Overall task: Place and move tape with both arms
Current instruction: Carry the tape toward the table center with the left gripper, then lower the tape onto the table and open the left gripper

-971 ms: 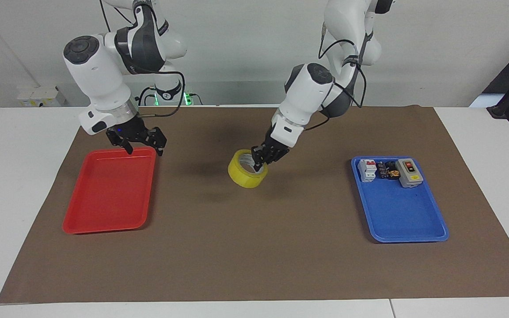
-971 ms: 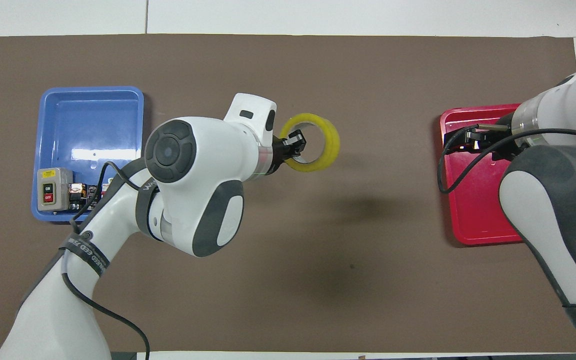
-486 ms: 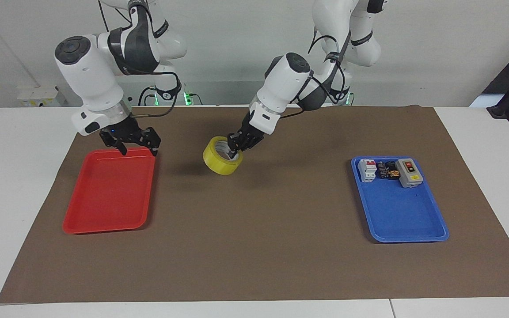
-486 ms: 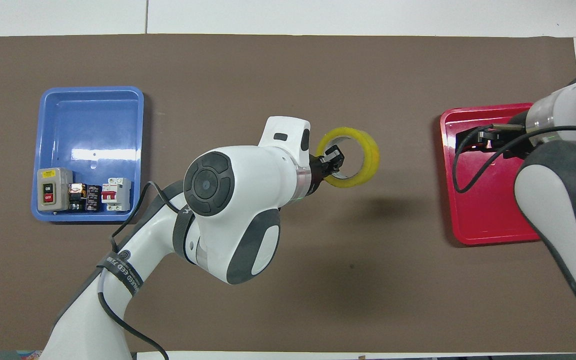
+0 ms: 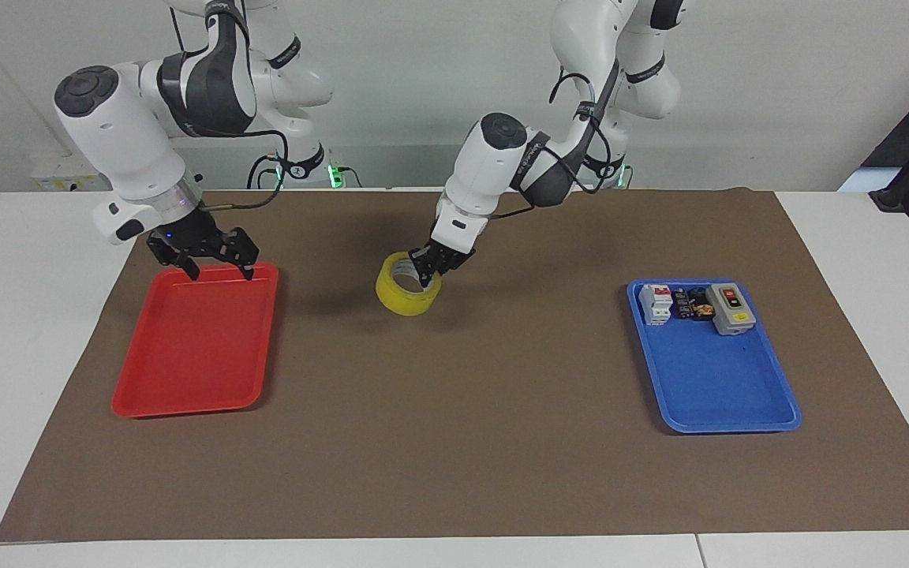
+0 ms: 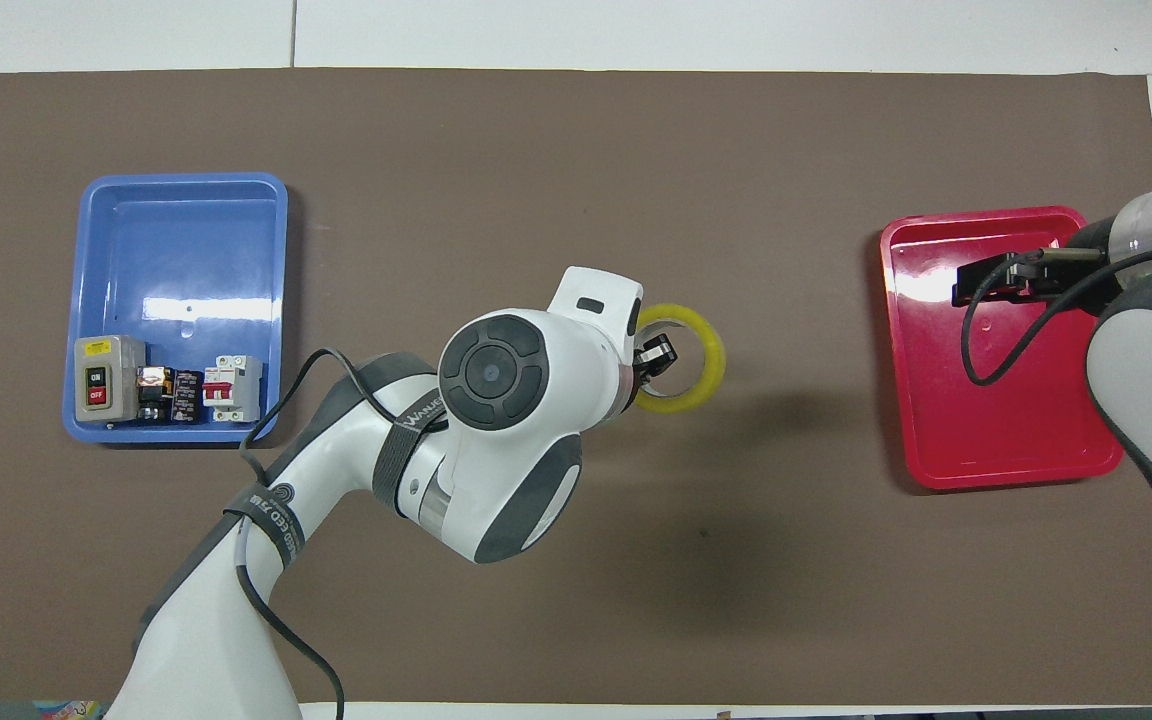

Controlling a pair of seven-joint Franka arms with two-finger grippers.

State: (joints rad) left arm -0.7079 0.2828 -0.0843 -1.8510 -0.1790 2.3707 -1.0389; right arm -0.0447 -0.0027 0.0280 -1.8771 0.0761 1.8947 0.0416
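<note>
While clamped: tape [image 5: 408, 293], left gripper [image 5: 428, 275].

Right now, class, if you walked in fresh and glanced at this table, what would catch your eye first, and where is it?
The yellow tape at the middle of the brown mat, with the left claw shut on its rim. Next, the red tray at the right arm's end, with the open right claw over it. Then the blue tray at the left arm's end, holding small electrical parts along its edge nearest the robots.
</note>
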